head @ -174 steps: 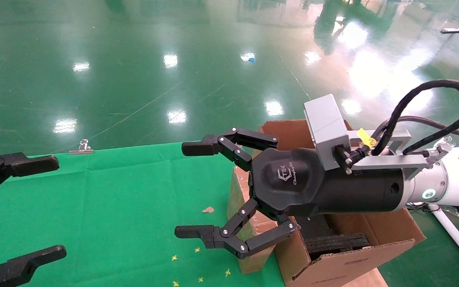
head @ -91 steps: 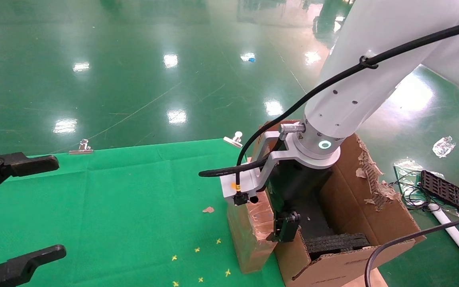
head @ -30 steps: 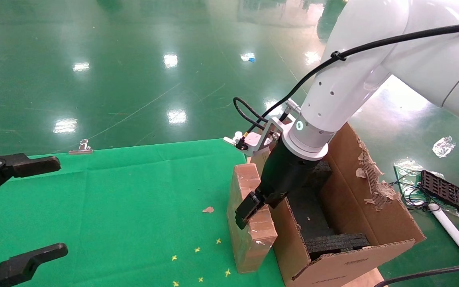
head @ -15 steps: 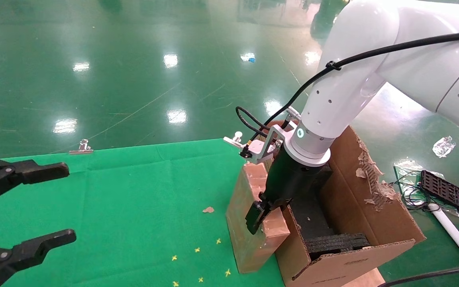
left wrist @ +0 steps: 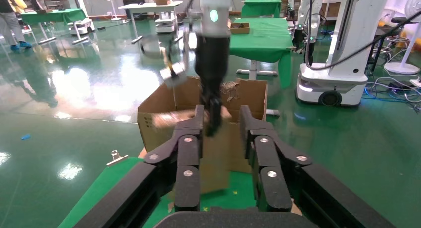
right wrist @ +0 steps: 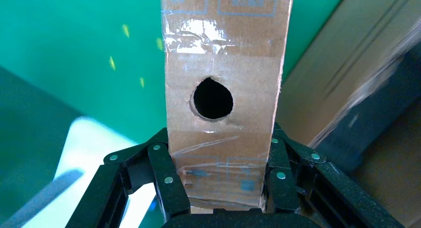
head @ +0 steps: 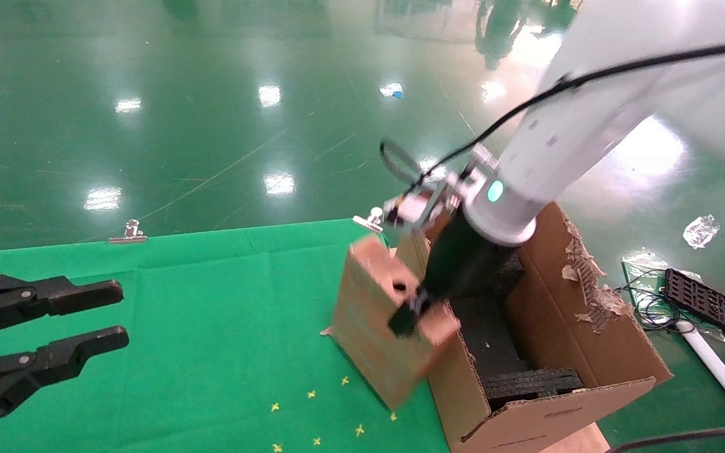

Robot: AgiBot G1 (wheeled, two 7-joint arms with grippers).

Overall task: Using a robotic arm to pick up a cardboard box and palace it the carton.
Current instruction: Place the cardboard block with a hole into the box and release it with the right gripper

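Note:
My right arm (head: 564, 138), white with a glowing ring, reaches down from the upper right. Its right gripper (head: 411, 316) is shut on the cardboard box (head: 375, 327), a slim brown taped box with a round hole. The box stands tilted on the green cloth, its upper end beside the carton's (head: 589, 340) near wall. In the right wrist view the fingers (right wrist: 169, 181) clamp both sides of the box (right wrist: 223, 44) below the hole. My left gripper (head: 122, 313) hovers partly closed and empty at the left, well apart; in the left wrist view (left wrist: 221, 123) it faces the box (left wrist: 216, 158).
The green cloth (head: 199, 327) covers the table, held by metal clips (head: 128, 231) at its far edge. Black foam blocks (head: 529, 380) lie inside the carton, whose right flap (head: 589, 277) is ragged. A black tray and cables (head: 705, 303) lie on the floor at right.
My right gripper has gripped the box on the cloth and swung its lower end leftward, tilting it. My left gripper has narrowed its fingers.

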